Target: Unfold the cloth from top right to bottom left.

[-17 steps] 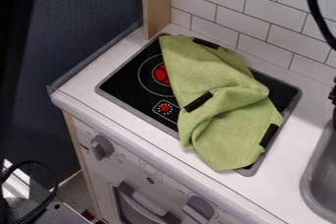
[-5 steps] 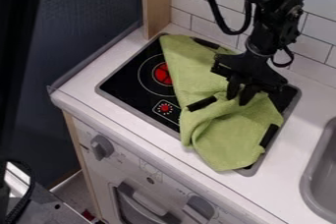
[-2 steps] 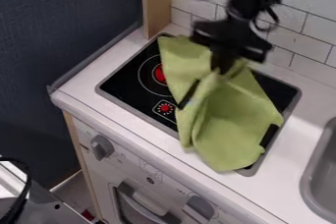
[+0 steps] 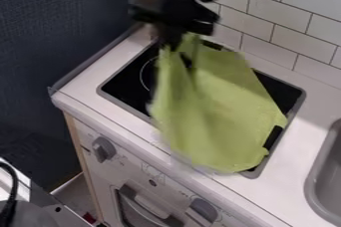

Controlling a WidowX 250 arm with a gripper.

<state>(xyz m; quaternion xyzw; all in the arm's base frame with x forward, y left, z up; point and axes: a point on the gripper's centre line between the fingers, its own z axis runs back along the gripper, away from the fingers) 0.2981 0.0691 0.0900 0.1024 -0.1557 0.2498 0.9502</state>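
Left of top centre, the black two-finger gripper (image 4: 174, 43) grasps the green fabric cloth (image 4: 223, 104) over the black rectangular stovetop (image 4: 128, 81).

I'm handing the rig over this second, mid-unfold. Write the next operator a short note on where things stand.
Gripper: at the stove's upper-left corner, appears closed on the cloth, holding a part of it raised.
Cloth: green cloth lies across the stove, its lower end past the front rim onto the counter.
Done: cloth grasped; much of it is spread out.
Left: the held part is not laid down. I'd bring it toward the bottom left, lower it, then release and check for leftover folds.
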